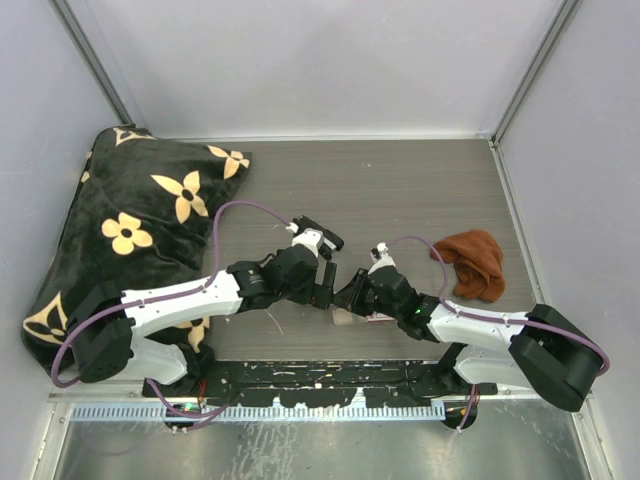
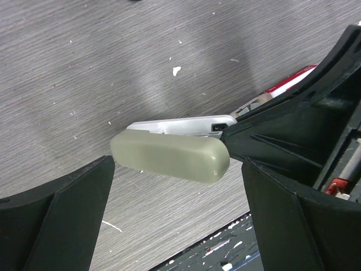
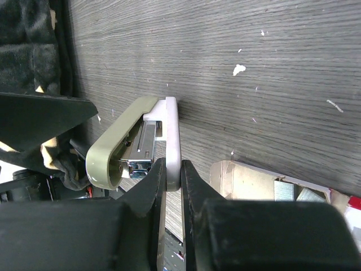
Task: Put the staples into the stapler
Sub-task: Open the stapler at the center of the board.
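The stapler (image 3: 132, 135) has a cream-green top, a white base and a shiny metal magazine showing between them. My right gripper (image 3: 172, 169) is shut on the edge of its white base and holds it above the table. The green top (image 2: 169, 155) lies crosswise between the wide-open fingers of my left gripper (image 2: 177, 212), and neither finger touches it. The staples (image 3: 285, 191) are a silvery strip in a small opened cardboard box (image 3: 245, 179) with red-and-white print (image 2: 290, 82), lying on the table just right of the stapler. From above, both grippers (image 1: 327, 292) (image 1: 352, 292) meet at the near middle.
A black cushion with tan flowers (image 1: 130, 220) fills the table's left side. A crumpled brown cloth (image 1: 475, 262) lies to the right. The table's near edge and the black arm rail (image 1: 330, 385) run just below the grippers.
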Robot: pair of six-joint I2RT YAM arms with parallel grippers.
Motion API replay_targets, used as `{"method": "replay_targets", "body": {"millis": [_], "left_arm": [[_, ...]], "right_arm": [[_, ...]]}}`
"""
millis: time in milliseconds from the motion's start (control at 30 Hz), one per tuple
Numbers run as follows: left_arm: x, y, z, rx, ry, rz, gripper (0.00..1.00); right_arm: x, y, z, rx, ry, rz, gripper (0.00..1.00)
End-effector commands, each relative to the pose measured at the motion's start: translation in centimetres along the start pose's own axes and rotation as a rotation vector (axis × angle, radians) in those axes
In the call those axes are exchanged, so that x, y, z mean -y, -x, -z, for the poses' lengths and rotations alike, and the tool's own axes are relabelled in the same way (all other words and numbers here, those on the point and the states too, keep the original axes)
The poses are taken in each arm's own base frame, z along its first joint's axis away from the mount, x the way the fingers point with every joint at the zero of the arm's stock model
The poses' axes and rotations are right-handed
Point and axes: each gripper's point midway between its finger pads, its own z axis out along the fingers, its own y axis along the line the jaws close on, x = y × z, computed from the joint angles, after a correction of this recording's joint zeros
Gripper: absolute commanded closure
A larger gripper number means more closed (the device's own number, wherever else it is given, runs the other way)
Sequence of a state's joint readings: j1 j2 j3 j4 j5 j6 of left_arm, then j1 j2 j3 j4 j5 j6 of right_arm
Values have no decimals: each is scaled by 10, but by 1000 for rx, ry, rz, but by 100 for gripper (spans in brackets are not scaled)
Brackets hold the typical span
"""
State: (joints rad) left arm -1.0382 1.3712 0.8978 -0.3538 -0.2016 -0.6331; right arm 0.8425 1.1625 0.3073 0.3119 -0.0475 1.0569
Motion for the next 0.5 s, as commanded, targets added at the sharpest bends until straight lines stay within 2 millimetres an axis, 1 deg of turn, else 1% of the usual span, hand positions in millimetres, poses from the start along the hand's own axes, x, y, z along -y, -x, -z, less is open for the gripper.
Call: {"method": "replay_targets", "body": {"millis": [0,233,467], "left_arm": [[-4,5,-3,33,-1,27,2],[-26,-2,-2,34,60,40,2],[-48,3,5,67,84,86,2]], "right_arm": [[-23,15,3,60,66,10,99],[-21,17,7,68,55,15,99],[-17,14,5,56,44,14,99]]}}
